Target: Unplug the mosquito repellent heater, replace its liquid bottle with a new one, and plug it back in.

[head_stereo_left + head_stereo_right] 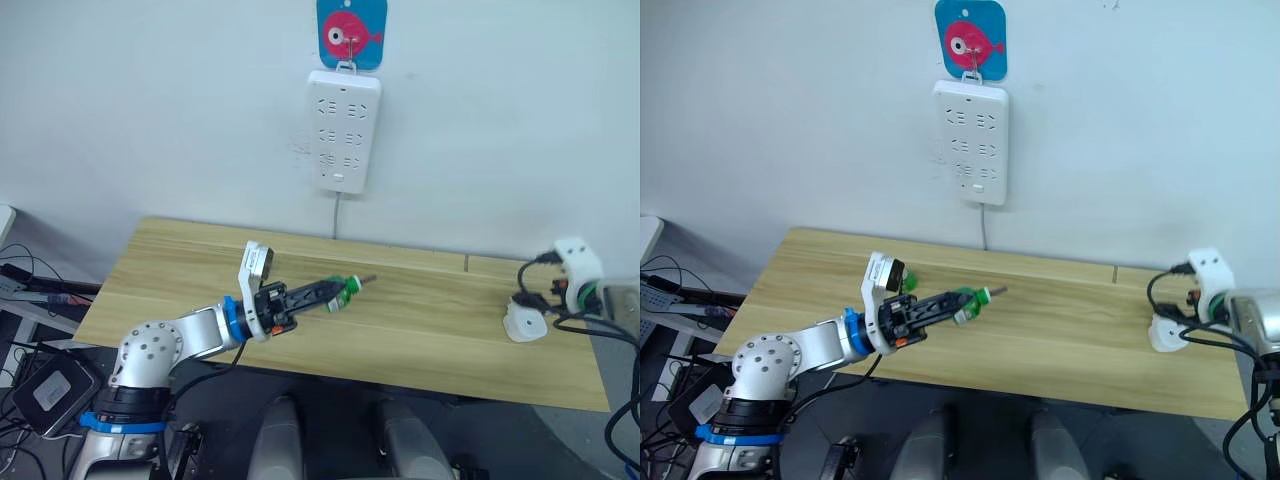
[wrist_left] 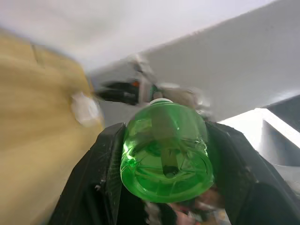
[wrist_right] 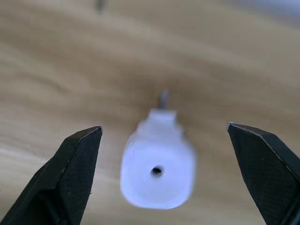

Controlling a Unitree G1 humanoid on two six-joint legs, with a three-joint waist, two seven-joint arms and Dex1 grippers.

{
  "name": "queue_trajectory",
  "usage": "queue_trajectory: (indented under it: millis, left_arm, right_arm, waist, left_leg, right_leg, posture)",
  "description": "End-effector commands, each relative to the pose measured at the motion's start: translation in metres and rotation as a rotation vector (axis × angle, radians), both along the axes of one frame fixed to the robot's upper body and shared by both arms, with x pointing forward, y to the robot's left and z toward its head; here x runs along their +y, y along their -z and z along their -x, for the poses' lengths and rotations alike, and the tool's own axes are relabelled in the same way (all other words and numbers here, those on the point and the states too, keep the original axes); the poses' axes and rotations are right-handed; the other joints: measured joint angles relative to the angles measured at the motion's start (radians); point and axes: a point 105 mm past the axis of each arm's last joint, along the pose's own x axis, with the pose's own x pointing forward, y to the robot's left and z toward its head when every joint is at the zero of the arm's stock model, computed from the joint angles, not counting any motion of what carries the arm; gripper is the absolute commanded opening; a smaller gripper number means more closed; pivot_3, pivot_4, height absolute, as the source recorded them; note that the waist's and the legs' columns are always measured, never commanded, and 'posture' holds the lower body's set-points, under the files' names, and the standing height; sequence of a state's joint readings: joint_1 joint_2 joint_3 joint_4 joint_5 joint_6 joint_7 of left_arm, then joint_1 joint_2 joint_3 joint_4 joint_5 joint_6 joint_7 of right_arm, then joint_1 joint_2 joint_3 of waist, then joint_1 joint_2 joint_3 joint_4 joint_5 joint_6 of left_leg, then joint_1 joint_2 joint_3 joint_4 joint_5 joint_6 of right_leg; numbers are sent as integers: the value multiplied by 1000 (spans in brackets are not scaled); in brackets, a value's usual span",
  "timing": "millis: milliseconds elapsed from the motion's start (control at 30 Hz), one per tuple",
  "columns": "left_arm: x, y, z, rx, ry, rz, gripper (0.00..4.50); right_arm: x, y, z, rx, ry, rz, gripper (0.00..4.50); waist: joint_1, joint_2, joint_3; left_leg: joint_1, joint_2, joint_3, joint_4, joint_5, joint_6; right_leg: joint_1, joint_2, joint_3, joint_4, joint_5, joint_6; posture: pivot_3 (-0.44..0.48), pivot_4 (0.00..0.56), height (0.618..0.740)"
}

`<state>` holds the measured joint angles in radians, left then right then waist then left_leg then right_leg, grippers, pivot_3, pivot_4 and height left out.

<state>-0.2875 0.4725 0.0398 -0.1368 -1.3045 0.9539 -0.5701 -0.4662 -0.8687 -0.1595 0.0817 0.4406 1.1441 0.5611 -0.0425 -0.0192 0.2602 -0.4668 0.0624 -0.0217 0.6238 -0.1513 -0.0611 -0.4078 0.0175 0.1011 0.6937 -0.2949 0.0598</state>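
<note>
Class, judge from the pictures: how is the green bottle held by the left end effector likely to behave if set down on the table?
The green bottle looks round-bodied, so on its side it would likely roll. Its clear plastic walls suggest it is light. The left end effector clamps smooth curved sides, so it may slip.

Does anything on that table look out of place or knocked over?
Nothing looks spilled or broken. The white mosquito repellent heater sits unplugged on the table near its right end, away from the wall power strip. The left gripper holds a green liquid bottle on its side above the wood.
</note>
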Motion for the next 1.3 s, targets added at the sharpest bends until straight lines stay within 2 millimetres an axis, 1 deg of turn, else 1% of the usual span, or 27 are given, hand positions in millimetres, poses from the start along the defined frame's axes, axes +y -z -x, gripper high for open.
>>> queue_trajectory:
  millis: [33, 67, 100, 133, 233, 300, 367, 433, 533, 633, 900, 933, 1000, 1133, 1167, 1267, 1300]
  left_arm:
    - [-15, -27, -15, -379, -136, -98, 2284]
    - [-18, -34, -21, -490, -186, -135, 2284]
    - [-20, -37, -24, -563, -216, -158, 2284]
    - [-23, -40, -26, -643, -230, -191, 2284]
    - [-34, -48, -31, -817, -262, -239, 2284]
    - [-38, -50, -31, -855, -259, -238, 2284]
    - [-44, -55, -29, -894, -242, -229, 2284]
    - [-48, -58, -29, -916, -236, -220, 2284]
    - [-53, -62, -27, -939, -231, -207, 2284]
    - [-57, -68, -24, -949, -228, -189, 2284]
    - [-60, -67, -14, -948, -196, -184, 2284]
    - [-60, -67, -14, -949, -194, -184, 2284]
    - [-60, -67, -14, -951, -190, -184, 2284]
    - [-62, -67, -14, -949, -186, -183, 2284]
    - [-62, -67, -14, -949, -185, -183, 2284]
    - [-62, -67, -14, -949, -187, -184, 2284]
    - [-63, -66, -14, -948, -187, -185, 2284]
  right_arm:
    - [74, -57, 8, -121, -193, -502, 4448]
    - [92, -67, 16, -129, -268, -666, 4448]
    - [101, -74, 21, -140, -313, -759, 4448]
    - [109, -76, 27, -141, -358, -816, 4448]
    - [143, -87, 42, -154, -508, -958, 4448]
    - [155, -95, 45, -170, -514, -1016, 4448]
    - [172, -100, 47, -150, -475, -1075, 4448]
    - [184, -100, 46, -122, -430, -1104, 4448]
    - [194, -95, 40, -101, -354, -1131, 4448]
    - [200, -92, 38, -90, -302, -1137, 4448]
    - [202, -98, 34, -112, -259, -1167, 4448]
    - [202, -98, 33, -114, -250, -1172, 4294]
    - [203, -98, 32, -115, -236, -1180, 3824]
    - [205, -100, 35, -120, -250, -1187, 2455]
    - [206, -100, 35, -121, -250, -1188, 2019]
    - [206, -99, 36, -120, -240, -1188, 962]
    - [206, -99, 36, -120, -239, -1188, 841]
  waist:
    - [-7, -1, 0]
    - [-6, -1, 0]
    - [-3, -1, 0]
    - [1, -1, 0]
    - [17, -1, 0]
    - [15, -1, 0]
    - [12, -1, 1]
    - [6, -1, 1]
    - [-4, -1, 1]
    - [-12, -1, 1]
    - [-14, -1, 1]
    - [-14, -1, 1]
    - [-14, -1, 1]
    - [-14, -1, 1]
    - [-14, -1, 1]
    - [-14, -1, 1]
    - [-14, -1, 1]
  left_leg:
    - [0, 1, 0, 0, 0, 0]
    - [0, 1, -1, 0, 0, 0]
    - [0, 1, -2, 0, 0, 0]
    - [0, 1, -3, 0, 0, 0]
    - [-1, -2, -3, -3, 0, 0]
    - [-3, -2, -1, -5, 0, 0]
    - [-4, -3, -1, -6, 0, 0]
    - [-4, -3, 0, -6, -1, 1]
    - [-3, -1, -2, -7, -1, 1]
    - [-3, -1, -2, -8, 0, 1]
    - [-3, -1, -2, -10, 0, 1]
    - [-3, -1, -2, -10, 0, 1]
    - [-2, -1, -2, -10, 0, 1]
    - [-2, -1, -2, -10, 0, 1]
    - [-2, -1, -2, -10, 0, 1]
    - [-2, -1, -2, -10, 0, 1]
    - [-2, -1, -2, -10, 0, 1]
  right_leg:
    - [0, 1, 0, 0, 0, 0]
    - [1, 1, -1, 1, 1, -1]
    - [1, 1, -2, 1, 1, -2]
    - [2, 1, -2, 1, 3, -4]
    - [2, -1, -3, -2, 3, -5]
    - [1, -2, -1, -10, 4, -3]
    - [2, -3, -1, -13, 5, -2]
    - [2, -3, -1, -13, 5, -2]
    - [2, -1, -2, -12, 5, -2]
    - [2, -1, -2, -12, 5, -2]
    - [2, -1, -3, -12, 5, -2]
    - [2, -1, -3, -12, 5, -2]
    - [2, -1, -3, -12, 5, -2]
    - [2, -1, -3, -12, 4, -2]
    - [2, -1, -3, -12, 4, -2]
    - [2, -1, -3, -12, 4, -2]
    - [2, -1, -3, -12, 4, -2]
  posture:
    - [-28, 254, 740]
    - [-28, 254, 740]
    - [-28, 254, 740]
    - [-36, 254, 740]
    - [-36, 254, 740]
    - [-36, 254, 740]
    - [-36, 254, 740]
    - [-34, 251, 740]
    - [-28, 253, 740]
    - [-25, 255, 740]
    - [-24, 260, 740]
    - [-24, 260, 740]
    - [-27, 263, 740]
    - [-27, 263, 740]
    - [-35, 262, 740]
    - [-38, 261, 740]
    - [-38, 261, 740]
